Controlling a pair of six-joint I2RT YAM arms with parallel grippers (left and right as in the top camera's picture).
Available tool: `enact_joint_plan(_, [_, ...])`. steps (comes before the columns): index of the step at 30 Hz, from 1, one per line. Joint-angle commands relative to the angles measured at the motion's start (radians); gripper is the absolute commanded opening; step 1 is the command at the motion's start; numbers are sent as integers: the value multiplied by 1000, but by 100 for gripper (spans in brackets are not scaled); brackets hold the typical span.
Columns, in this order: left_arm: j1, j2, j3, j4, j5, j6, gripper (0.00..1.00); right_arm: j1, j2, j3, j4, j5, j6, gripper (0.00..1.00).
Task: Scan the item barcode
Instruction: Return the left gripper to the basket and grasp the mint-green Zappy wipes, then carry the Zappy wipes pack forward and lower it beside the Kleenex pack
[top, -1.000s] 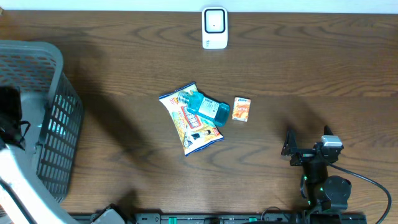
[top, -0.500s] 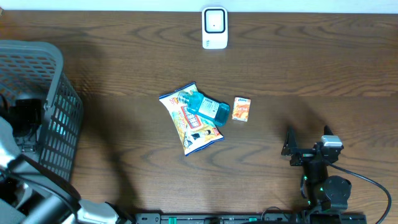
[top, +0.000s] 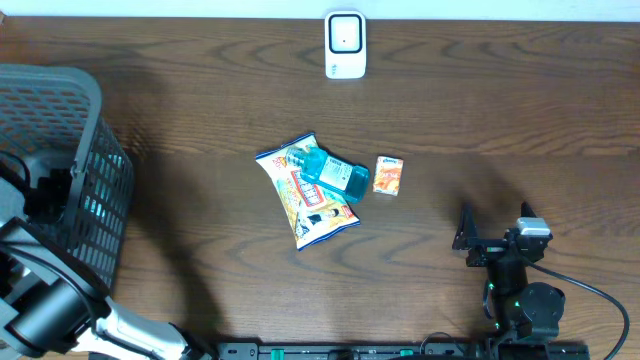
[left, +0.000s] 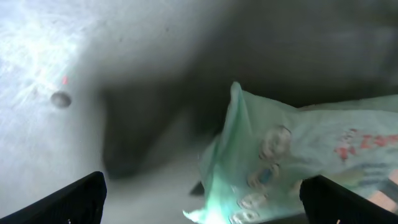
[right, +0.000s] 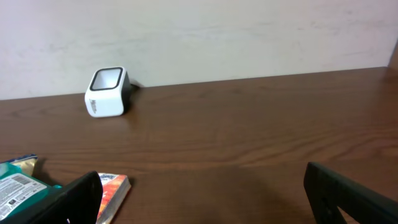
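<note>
- Left gripper (left: 214, 202), spread: a pale green packet (left: 298, 149) just ahead is shown only by its wrist view.
- Right gripper (right: 205, 199), spread: scanner (right: 107, 92) is seen ahead-left, orange box (right: 112, 190) nearer.

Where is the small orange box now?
In the overhead view, the small orange box lies just right of the blue bottle, which rests on the snack bag.

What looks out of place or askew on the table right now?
Only the pile in the middle: the blue bottle lies on its side across the snack bag, both at a slant. The small orange box lies beside them. Nothing looks spilled or damaged.
</note>
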Motion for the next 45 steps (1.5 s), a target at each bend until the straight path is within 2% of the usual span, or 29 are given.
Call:
enact_joint_plan(1, [2, 54, -11, 2, -4, 52, 97, 9, -2, -2, -3, 2, -13, 99])
enact_joint_plan(7, [-12, 108, -11, 38, -3, 132, 86, 9, -2, -2, -3, 2, -13, 99])
enact_joint_plan(8, [-14, 116, -11, 42, -3, 138, 82, 9, -2, -2, -3, 2, -13, 99])
enact_joint_plan(14, [-41, 140, -10, 53, -3, 152, 40, 9, -2, -2, -3, 2, -13, 99])
enact_joint_plan(17, [-43, 139, -10, 56, -3, 182, 13, 9, -2, -2, -3, 2, -13, 99])
enact_joint_plan(18, [-43, 139, -10, 56, -3, 192, 9, 9, -2, -2, -3, 2, -13, 99])
enact_joint_plan(23, [-16, 92, -9, 55, -6, 204, 7, 9, -2, -2, -3, 2, -13, 99])
enact_joint_plan(28, [48, -58, -8, 56, -7, 175, 7, 9, -2, -2, -3, 2, -13, 99])
enact_joint_plan(34, [127, -315, -8, 60, -6, 61, 7, 9, -2, -2, -3, 2, -13, 99])
enact_joint_plan(40, [132, -518, -8, 24, 21, -165, 7, 9, -2, -2, -3, 2, -13, 99])
enact_joint_plan(43, [129, -616, -8, 48, 137, -194, 7, 9, -2, -2, -3, 2, -13, 99])
enact_joint_plan(45, [117, -679, -8, 60, 157, -188, 7, 9, -2, -2, -3, 2, -13, 99])
